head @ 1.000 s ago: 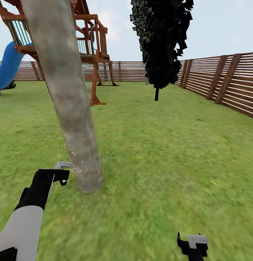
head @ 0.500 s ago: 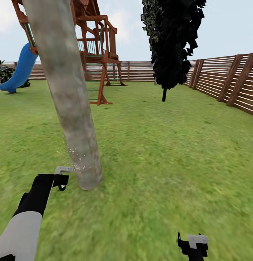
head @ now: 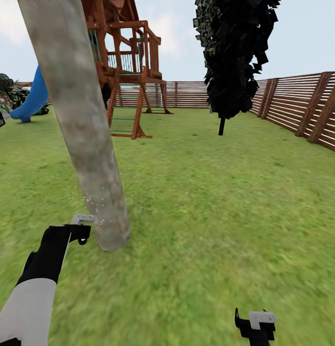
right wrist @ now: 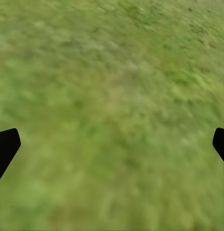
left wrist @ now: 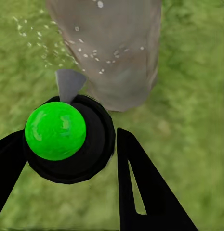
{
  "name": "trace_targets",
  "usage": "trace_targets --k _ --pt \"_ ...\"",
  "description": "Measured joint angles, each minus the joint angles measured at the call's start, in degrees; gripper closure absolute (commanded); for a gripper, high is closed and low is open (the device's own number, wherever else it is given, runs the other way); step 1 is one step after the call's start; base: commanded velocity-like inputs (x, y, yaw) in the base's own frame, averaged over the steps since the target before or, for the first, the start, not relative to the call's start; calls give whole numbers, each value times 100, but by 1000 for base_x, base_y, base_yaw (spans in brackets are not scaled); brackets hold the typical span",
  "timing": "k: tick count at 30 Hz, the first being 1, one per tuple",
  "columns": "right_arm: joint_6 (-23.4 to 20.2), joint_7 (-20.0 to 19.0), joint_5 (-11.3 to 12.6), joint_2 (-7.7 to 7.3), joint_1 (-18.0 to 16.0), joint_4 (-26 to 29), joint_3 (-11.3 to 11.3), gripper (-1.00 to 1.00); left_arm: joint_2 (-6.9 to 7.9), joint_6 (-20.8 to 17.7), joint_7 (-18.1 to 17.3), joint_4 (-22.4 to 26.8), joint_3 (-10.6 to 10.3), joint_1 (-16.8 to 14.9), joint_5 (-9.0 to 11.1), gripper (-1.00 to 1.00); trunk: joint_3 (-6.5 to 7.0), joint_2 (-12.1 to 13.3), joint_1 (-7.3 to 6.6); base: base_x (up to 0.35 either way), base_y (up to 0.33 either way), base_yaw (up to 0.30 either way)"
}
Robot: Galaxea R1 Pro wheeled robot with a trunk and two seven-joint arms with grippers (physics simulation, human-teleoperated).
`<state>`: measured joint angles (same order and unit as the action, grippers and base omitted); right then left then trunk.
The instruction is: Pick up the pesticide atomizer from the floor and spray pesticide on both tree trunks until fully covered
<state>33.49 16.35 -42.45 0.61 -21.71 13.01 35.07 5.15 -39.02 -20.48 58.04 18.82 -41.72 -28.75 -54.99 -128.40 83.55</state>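
One tree's thick grey-brown trunk leans up from the grass at the left. My left gripper hangs just beside its base, shut on the pesticide atomizer, a black body with a bright green cap. Its grey nozzle points at the trunk. Tiny white specks of pesticide dot the lower trunk and drift in the air. My right gripper is low at the right over bare grass, open and empty, with its fingertips far apart.
A wooden playset with a blue slide stands behind the trunk. A narrow black-leaved tree is at the back right. A slatted wooden fence runs along the right and back. Open lawn spreads to the right.
The camera has swung, so the playset, black tree and fence sit further right in the picture. My left gripper stays by the trunk's base, white specks still on the bark. The right gripper holds still.
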Motion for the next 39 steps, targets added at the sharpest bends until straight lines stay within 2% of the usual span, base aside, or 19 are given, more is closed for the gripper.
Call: trace_targets --k 8,19,23,24,26,28,29,31,32,33,35,37,39 --pt "-1 0 0 0 0 0 0 -100 15 7 9 5 30 6 -30 100 0 0 0 226 -184 27" --pt "-1 0 -6 0 0 0 0 -100 11 9 143 -7 4 32 -29 100 0 0 0 217 -193 259" --pt "-1 0 -1 0 0 0 0 -100 -3 6 149 -26 3 32 10 100 0 0 0 170 -229 49" --pt "-1 0 0 0 0 0 0 -100 -64 0 144 -61 -2 36 43 100 0 0 0 167 -230 3" --pt "-1 0 0 0 0 0 0 -100 -280 2 144 -84 -11 40 27 100 0 0 0 166 -231 1" --pt "-1 0 0 0 0 0 0 -100 -400 7 141 -84 -18 41 -14 100 0 0 0 162 -232 0" --pt "-1 0 0 0 0 0 0 -100 -389 12 141 -86 -7 41 -50 100 0 0 0 162 -232 0" --pt "-1 0 0 0 0 0 0 -100 -267 25 136 -90 52 99 -87 100 0 0 0 161 -232 0" --pt "-1 0 0 0 0 0 0 -100 -137 41 135 -91 79 175 -108 100 0 0 0 138 -243 0" --pt "-1 0 0 0 0 0 0 -100 132 47 138 -96 103 285 -72 100 -1 0 0 107 -254 0" --pt "-1 0 0 0 0 0 0 -100 395 59 148 -99 156 421 -63 100 -1 0 0 35 -264 0" --pt "-1 0 0 0 0 0 0 -100 434 62 149 -102 222 520 -21 100 0 0 0 10 -267 0" --pt "-1 0 0 0 0 0 0 -100 396 70 149 -314 234 624 11 100 -1 0 0 2 -268 0"
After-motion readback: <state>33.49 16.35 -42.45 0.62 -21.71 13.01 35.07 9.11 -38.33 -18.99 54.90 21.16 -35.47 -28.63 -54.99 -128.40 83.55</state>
